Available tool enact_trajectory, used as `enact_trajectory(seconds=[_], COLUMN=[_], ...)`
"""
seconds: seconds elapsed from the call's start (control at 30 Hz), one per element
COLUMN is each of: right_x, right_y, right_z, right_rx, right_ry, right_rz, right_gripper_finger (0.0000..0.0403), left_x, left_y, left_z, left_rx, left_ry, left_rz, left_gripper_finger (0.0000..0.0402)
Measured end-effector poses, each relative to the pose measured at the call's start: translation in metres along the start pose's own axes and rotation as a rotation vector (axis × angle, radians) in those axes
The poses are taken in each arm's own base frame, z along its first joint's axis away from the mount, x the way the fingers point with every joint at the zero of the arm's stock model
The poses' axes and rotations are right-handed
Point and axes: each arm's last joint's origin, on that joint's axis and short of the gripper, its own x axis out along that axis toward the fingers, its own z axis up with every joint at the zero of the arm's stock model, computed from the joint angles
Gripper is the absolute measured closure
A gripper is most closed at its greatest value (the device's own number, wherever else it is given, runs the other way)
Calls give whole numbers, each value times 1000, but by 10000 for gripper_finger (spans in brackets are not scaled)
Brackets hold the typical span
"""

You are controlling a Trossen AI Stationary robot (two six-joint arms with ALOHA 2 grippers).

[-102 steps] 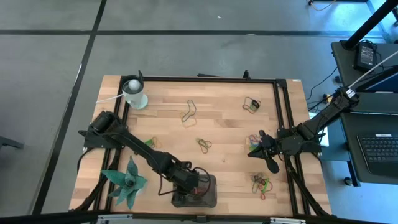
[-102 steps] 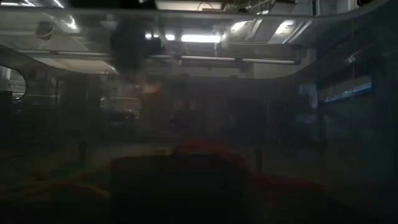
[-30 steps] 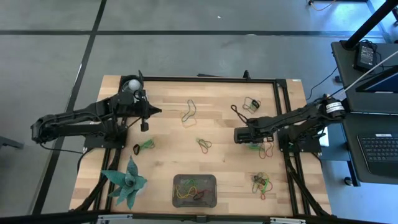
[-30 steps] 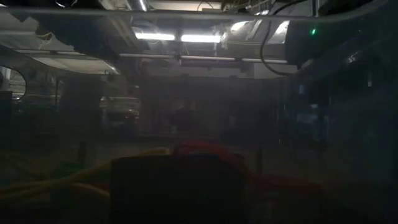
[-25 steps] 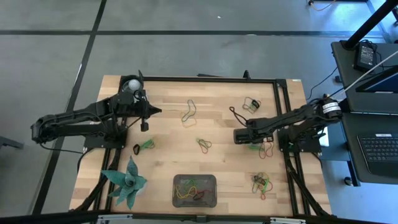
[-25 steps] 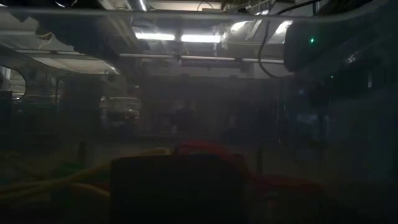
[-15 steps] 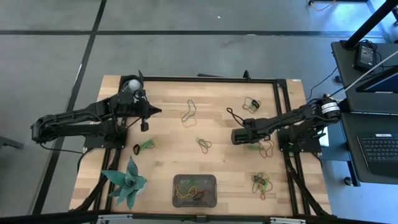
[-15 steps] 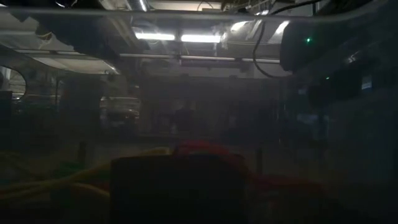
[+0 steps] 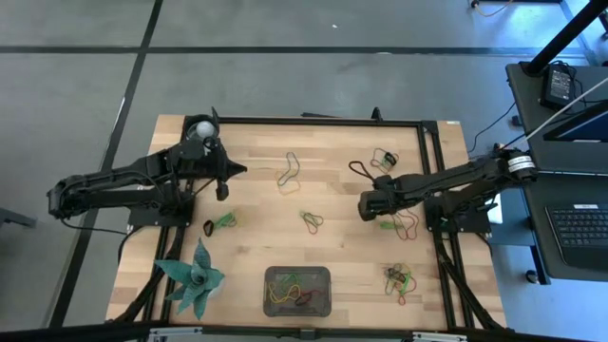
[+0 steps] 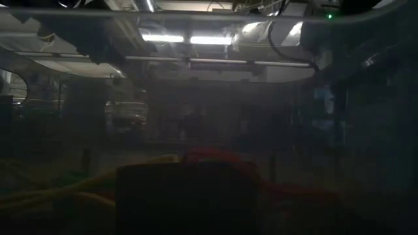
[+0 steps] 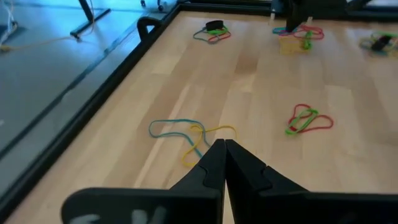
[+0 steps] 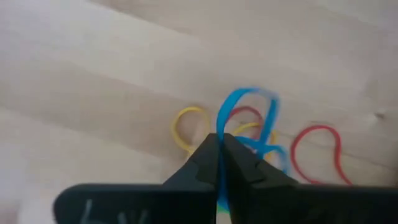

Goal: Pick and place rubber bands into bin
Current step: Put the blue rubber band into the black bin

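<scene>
The bin (image 9: pixel 297 291), a dark grey tray near the table's front edge, holds several rubber bands. More rubber bands lie loose on the wood: a yellow-green one (image 9: pixel 288 171), a small pair (image 9: pixel 312 221), a green one (image 9: pixel 224 220), a cluster (image 9: pixel 385 158) and a heap (image 9: pixel 399 279). My right gripper (image 9: pixel 369 205) stands over the bands (image 9: pixel 405 224) near the right edge, shut on a blue rubber band (image 12: pixel 245 99). My left gripper (image 9: pixel 221 182) hovers shut at the far left, nothing in it (image 11: pixel 222 147). My right gripper pinches the blue rubber band between its two fingertips, on a strand (image 12: pixel 225 127) at one end of the loop. The fingers come from above, pointing steeply down. The loop sticks out past the fingertips over a yellow band (image 12: pixel 186 129) and a red band (image 12: pixel 317 152) on the wood.
A white cup (image 9: pixel 201 130) stands at the far left corner beside my left arm. A teal plant figure (image 9: pixel 195 277) sits at the near left. A black frame (image 9: pixel 313 122) runs along the table's edges. A laptop (image 9: pixel 579 223) sits beyond the right edge.
My right gripper has come down over the bands near the right edge, and its wrist has rolled.
</scene>
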Motion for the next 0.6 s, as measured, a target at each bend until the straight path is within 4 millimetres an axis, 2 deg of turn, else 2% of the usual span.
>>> enact_trajectory(seconds=[0.2,0.6], right_x=[-2,10], right_y=[-3,5], right_z=[0,-1], right_rx=[-57,-85], right_ry=[-25,-20], right_rz=[4,-24], right_gripper_finger=[379,380], left_x=[0,0], left_y=[0,0], left_z=[0,0], left_rx=[-27,-27], left_ry=[0,0], left_rz=[0,0], left_gripper_finger=[398,398])
